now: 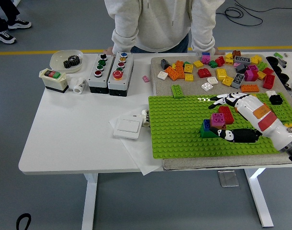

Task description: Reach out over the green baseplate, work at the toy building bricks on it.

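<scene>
Right arm (280, 136) cut off at right edge; person (158, 24) cropped at top.

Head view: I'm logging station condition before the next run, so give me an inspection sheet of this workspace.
Surface: white table; green baseplate on its right half.
Job's things: small brick stack, magenta, red, blue and green, on the baseplate.
Clutter: loose bricks on a mat behind the baseplate; two button boxes; bowl with a gear; white switch.
Grippers: right hand open around the stack, thumb at its near side; left hand not in view.
Cables: black cable on the floor.
Surroundings: person at the far edge, hands on the table.
</scene>
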Controlling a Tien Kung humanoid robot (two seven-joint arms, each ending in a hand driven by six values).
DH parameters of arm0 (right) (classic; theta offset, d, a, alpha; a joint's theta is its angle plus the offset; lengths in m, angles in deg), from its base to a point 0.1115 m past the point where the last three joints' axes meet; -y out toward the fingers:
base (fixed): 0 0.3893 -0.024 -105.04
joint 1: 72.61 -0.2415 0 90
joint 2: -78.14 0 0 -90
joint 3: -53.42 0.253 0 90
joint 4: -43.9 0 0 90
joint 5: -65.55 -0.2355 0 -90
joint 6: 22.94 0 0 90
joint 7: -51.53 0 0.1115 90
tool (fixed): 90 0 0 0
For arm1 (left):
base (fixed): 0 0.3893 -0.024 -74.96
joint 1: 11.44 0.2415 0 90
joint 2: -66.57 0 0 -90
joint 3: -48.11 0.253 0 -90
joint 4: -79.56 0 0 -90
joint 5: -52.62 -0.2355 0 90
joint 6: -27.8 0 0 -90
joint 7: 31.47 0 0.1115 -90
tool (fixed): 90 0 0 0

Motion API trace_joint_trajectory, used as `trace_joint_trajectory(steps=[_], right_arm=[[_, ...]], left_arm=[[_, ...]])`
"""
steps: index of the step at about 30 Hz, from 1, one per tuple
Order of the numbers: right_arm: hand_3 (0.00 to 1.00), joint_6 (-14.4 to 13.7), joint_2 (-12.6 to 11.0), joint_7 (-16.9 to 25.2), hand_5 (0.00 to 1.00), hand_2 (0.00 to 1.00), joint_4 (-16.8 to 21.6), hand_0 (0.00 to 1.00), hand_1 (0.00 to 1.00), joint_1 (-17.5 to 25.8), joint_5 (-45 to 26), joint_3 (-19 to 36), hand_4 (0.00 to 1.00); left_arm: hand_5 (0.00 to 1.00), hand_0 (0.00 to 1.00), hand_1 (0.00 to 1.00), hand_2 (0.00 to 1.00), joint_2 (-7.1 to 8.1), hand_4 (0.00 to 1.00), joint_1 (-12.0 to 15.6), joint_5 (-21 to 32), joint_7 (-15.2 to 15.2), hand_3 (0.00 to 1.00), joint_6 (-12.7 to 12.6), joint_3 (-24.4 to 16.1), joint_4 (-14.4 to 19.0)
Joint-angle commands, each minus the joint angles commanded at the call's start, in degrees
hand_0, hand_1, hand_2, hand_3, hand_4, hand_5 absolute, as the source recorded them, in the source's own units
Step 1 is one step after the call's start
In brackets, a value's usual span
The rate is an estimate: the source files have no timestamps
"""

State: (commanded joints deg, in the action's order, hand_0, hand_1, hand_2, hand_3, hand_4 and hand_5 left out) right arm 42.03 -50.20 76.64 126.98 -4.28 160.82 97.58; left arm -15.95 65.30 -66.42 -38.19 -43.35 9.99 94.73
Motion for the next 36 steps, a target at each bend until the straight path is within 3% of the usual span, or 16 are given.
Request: trace_joint_trajectory(steps=[10, 22, 36], right_arm=[[0.567, 0.8, 0.0, -0.8, 0.528, 0.712, 0.1, 0.647, 0.664, 0.2, 1.1, -1.4, 0.793], [0.566, 1.2, 0.7, -2.0, 0.53, 0.711, -3.1, 0.647, 0.661, -1.1, 2.4, -3.3, 0.796], [0.568, 0.9, 0.5, -1.8, 0.544, 0.706, -2.9, 0.642, 0.657, -0.3, 3.2, -3.6, 0.785]], left_arm=[[0.604, 0.745, 0.746, 0.705, 0.03, 0.666, -0.1, 0.4, 0.0, 0.596, 0.0, 0.3, 0.0], [0.605, 0.746, 0.743, 0.706, 0.07, 0.666, -0.2, 0.7, 0.2, 0.596, 0.2, 0.5, 0.1], [0.602, 0.746, 0.743, 0.706, 0.06, 0.665, 0.0, 0.4, 0.1, 0.596, 0.4, 0.4, 0.1]])
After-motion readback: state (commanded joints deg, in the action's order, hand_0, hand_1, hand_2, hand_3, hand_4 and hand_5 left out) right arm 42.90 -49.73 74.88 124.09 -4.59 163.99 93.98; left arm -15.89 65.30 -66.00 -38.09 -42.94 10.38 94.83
